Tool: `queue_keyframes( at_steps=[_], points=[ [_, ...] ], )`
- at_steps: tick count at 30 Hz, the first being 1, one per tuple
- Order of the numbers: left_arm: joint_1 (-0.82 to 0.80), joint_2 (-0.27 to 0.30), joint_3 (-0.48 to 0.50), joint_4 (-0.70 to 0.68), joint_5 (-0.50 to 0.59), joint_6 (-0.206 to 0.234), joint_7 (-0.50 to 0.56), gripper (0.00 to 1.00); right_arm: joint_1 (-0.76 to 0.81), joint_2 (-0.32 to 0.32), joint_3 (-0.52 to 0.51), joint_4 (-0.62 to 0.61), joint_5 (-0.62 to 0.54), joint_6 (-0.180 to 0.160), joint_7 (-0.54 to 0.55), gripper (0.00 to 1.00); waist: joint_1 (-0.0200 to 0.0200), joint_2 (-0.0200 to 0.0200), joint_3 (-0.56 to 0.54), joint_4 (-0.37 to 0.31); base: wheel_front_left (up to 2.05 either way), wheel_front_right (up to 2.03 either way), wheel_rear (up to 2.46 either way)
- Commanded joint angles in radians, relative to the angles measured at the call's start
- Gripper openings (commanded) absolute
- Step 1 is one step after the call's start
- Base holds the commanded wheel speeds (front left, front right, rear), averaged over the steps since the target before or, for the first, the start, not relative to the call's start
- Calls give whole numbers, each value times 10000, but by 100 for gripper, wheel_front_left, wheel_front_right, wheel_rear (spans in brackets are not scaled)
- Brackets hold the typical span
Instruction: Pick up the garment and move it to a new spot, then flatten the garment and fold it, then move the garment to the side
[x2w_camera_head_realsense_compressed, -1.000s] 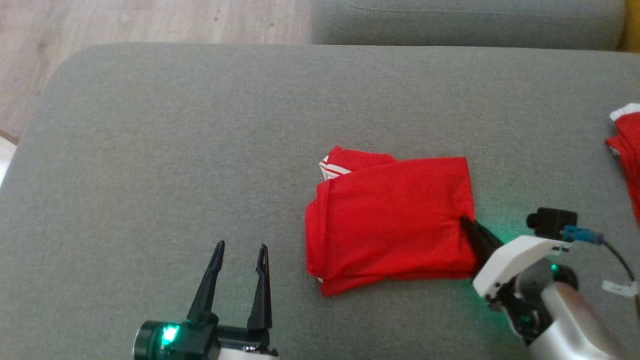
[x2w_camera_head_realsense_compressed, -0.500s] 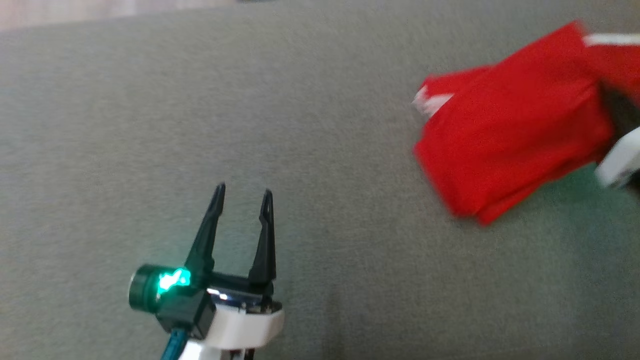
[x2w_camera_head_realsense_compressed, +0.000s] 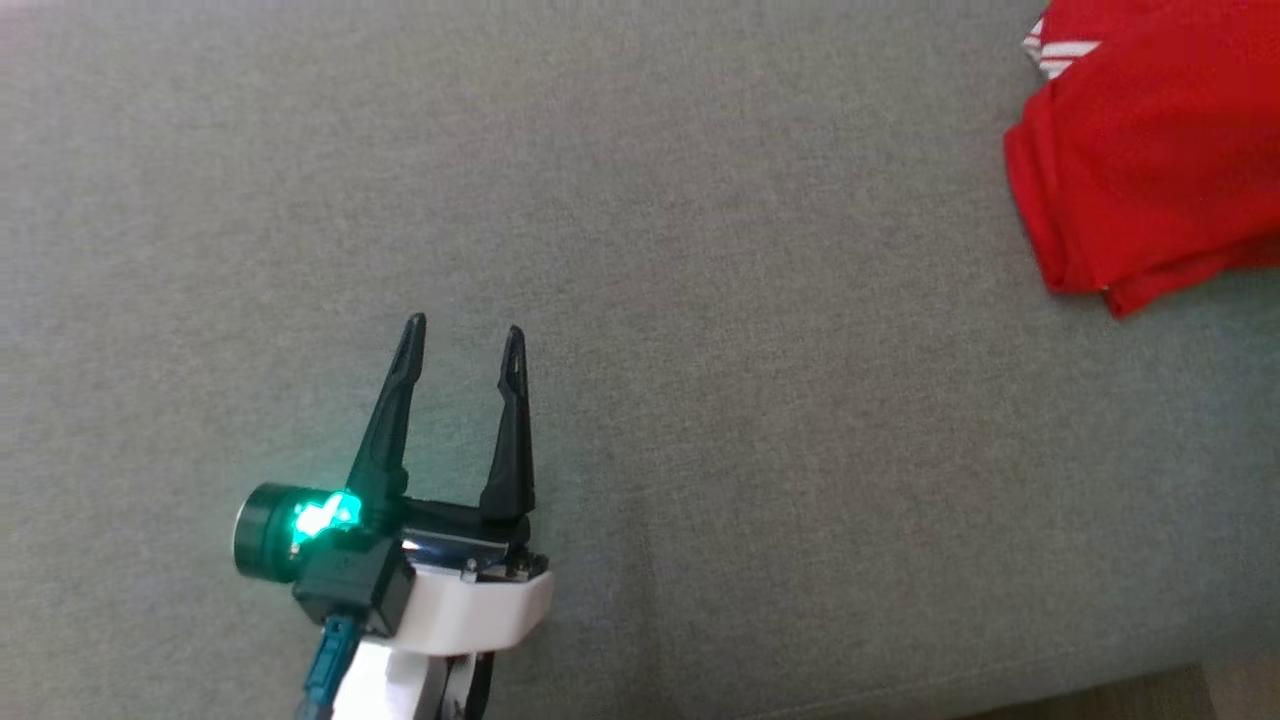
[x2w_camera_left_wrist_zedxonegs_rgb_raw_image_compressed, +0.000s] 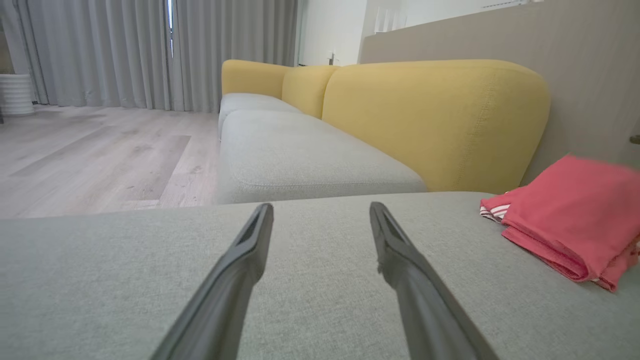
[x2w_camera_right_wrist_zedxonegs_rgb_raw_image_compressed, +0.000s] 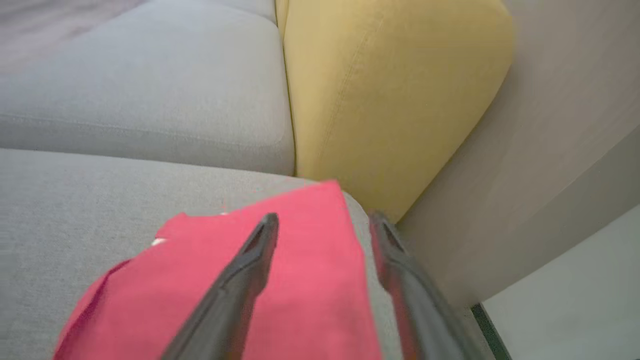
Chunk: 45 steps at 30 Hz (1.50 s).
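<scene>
The folded red garment (x2w_camera_head_realsense_compressed: 1150, 150) with white stripes at one corner lies on the grey sofa cushion (x2w_camera_head_realsense_compressed: 700, 300), cut off by the top right edge of the head view. My left gripper (x2w_camera_head_realsense_compressed: 463, 330) stands open and empty over bare cushion, well to the garment's left. From the left wrist view, my left gripper (x2w_camera_left_wrist_zedxonegs_rgb_raw_image_compressed: 321, 207) has the garment (x2w_camera_left_wrist_zedxonegs_rgb_raw_image_compressed: 565, 220) off to its right. In the right wrist view, my right gripper (x2w_camera_right_wrist_zedxonegs_rgb_raw_image_compressed: 325, 220) is open above the garment (x2w_camera_right_wrist_zedxonegs_rgb_raw_image_compressed: 300, 290): one finger over the cloth, the other past its edge.
A yellow backrest (x2w_camera_left_wrist_zedxonegs_rgb_raw_image_compressed: 430, 110) rises behind the cushion, with a second grey seat (x2w_camera_left_wrist_zedxonegs_rgb_raw_image_compressed: 300, 155) beyond. A beige wall panel (x2w_camera_right_wrist_zedxonegs_rgb_raw_image_compressed: 550, 150) stands right of the garment. Wooden floor (x2w_camera_left_wrist_zedxonegs_rgb_raw_image_compressed: 90, 150) and curtains lie far left. The cushion's front edge (x2w_camera_head_realsense_compressed: 1100, 690) shows bottom right.
The head camera has swung, so the garment now sits at that view's top right and my right gripper has left it. My left gripper has stayed open.
</scene>
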Motion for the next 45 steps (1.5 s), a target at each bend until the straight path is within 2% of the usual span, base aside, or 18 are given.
queue_keyframes(
  at_steps=[1, 5, 12, 17, 23, 27, 34, 45],
  points=[
    [-181, -62, 346, -223, 27, 146, -49, 100, 217, -77, -35, -380, -342, 65, -381, 100, -1, 0, -336, 182, 0, 0, 0],
    [145, -62, 258, 424, -211, 289, -49, 100, 1119, 805, 202, -548, -1071, 65, -1216, 100, -1, 0, -1085, 521, 0, 0, 0],
    [625, -60, 135, 1353, -387, 510, -49, 100, 3141, 2729, 1090, -353, -1093, 65, -2407, 100, -1, 0, -2657, 1349, 0, 0, 0],
    [1169, -1, 147, 1759, -384, 573, -49, 100, 4290, 3830, 1585, -4, -1093, 65, -3391, 100, -1, 0, -3688, 1818, 0, 0, 0],
    [1731, 92, 394, 1696, -625, 422, -49, 100, 5059, 4759, 1231, -400, -1536, 65, -4078, 100, -1, 0, -4122, 2056, 0, 0, 0],
    [1992, 98, 607, 1520, -622, 421, -49, 100, 5819, 5360, 513, -1819, -1991, 65, -4108, 100, -1, 0, -4261, 2115, 0, 0, 0],
    [2268, 87, 905, 1249, -401, 325, -49, 100, 7309, 5824, 168, -3450, -2538, 65, -4112, 100, -1, 0, -4461, 2208, 0, 0, 0],
    [2514, 57, 1259, 1157, -167, 82, -49, 100, 8126, 6021, -134, -3902, -2498, 65, -4113, 100, -1, 0, -4684, 2189, 0, 0, 0]
  ],
)
